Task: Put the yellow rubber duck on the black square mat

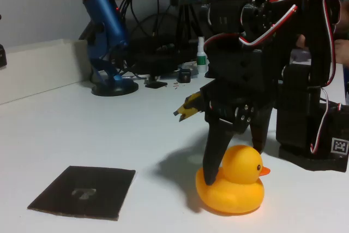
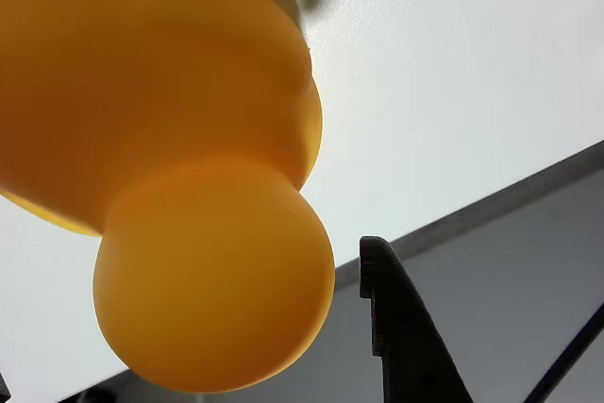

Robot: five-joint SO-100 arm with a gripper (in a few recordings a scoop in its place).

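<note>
The yellow rubber duck (image 1: 233,181) sits on the white table at the front right, beak pointing right. My black gripper (image 1: 234,162) hangs over it, open, with its jaws either side of the duck: one finger (image 1: 214,154) comes down against the duck's left side, the other stands behind its head. In the wrist view the duck (image 2: 179,167) looms close, and a narrow gap shows between its round head and one black finger (image 2: 401,337). The black square mat (image 1: 82,192) lies flat at the front left, with a pale mark at its centre and nothing on it.
A blue microphone (image 1: 103,31) on a round base stands at the back left. Cables, a small white bottle (image 1: 201,53) and a monitor sit behind the arm. The arm's base (image 1: 313,135), with a marker tag, is at the right. Bare white table lies between duck and mat.
</note>
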